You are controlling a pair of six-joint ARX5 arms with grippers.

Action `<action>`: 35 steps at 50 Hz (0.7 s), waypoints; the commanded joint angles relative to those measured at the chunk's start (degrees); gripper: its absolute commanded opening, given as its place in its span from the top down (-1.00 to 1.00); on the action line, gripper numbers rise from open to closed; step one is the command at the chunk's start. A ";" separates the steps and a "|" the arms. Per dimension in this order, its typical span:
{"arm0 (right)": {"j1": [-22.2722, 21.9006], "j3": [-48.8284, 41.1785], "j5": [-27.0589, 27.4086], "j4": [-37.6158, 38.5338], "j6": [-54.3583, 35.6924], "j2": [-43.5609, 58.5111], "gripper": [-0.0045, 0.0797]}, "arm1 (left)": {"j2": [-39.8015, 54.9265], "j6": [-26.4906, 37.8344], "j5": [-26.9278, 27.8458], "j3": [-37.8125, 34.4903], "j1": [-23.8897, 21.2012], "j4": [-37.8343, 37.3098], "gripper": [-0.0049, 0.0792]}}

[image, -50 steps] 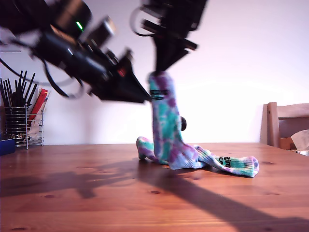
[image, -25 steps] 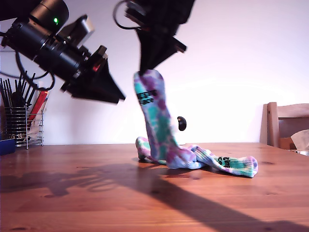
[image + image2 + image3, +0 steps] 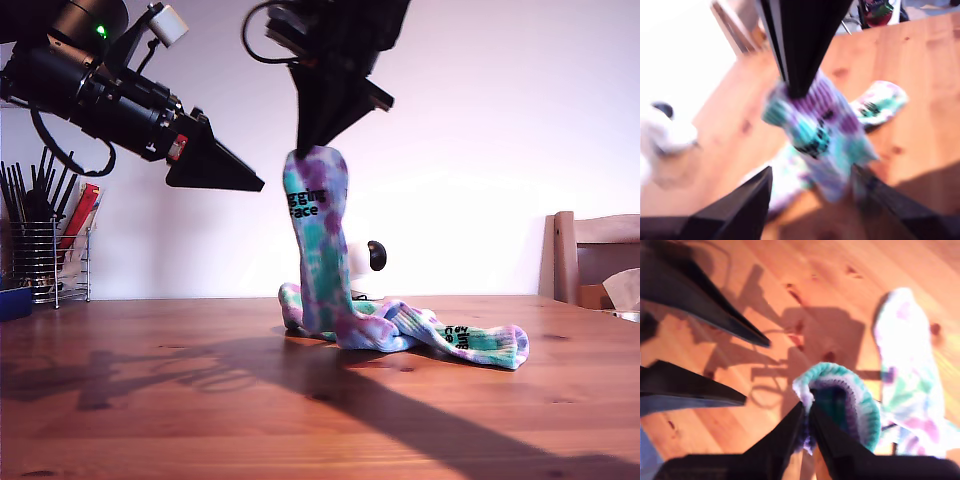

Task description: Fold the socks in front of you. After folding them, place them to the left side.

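Socks: centre of the exterior view, cuff lifted, rest on worktop.
Lettering: black, ending "Face".
Second end effector: pinching cuff.
First end effector: released, apart from the cuff.

Surface: brown knotty pine wooden surface, plank grain running across the exterior view, crossed by dark shadows.
Socks: long ribbed knit socks tie-dyed teal-green, purple and white with black lettering, lower part lying on the surface near its middle; one leg rises upright off it.
Wire holder: metal wire basket holding black utensils, standing on the surface at the exterior view's left.
Blue item: dark blue container beside the wire basket, cut by the frame edge.
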 commanded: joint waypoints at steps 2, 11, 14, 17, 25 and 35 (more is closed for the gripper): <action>0.24 -0.52 -0.37 0.20 -0.37 0.11 0.92 | -0.37 1.70 0.61 -0.33 -0.79 2.23 -0.19; 0.26 -0.52 -0.57 -0.13 -0.85 0.11 0.92 | -0.37 1.70 1.36 0.39 -1.27 3.74 -0.19; 0.26 -0.52 -0.68 -0.35 -1.09 0.11 0.92 | -0.37 1.77 1.79 1.03 -1.29 3.61 -0.19; 0.26 -0.52 -1.75 -0.74 -1.44 0.11 0.92 | -0.37 1.92 2.38 1.79 -1.29 3.52 -0.19; 0.28 -0.52 -3.30 -2.21 -1.49 0.11 0.92 | -0.37 1.81 3.13 4.24 -1.33 1.77 -0.18; 1.05 -0.52 -4.50 -2.32 -1.55 0.11 0.92 | -0.37 2.49 3.19 6.54 -2.49 -3.32 -0.17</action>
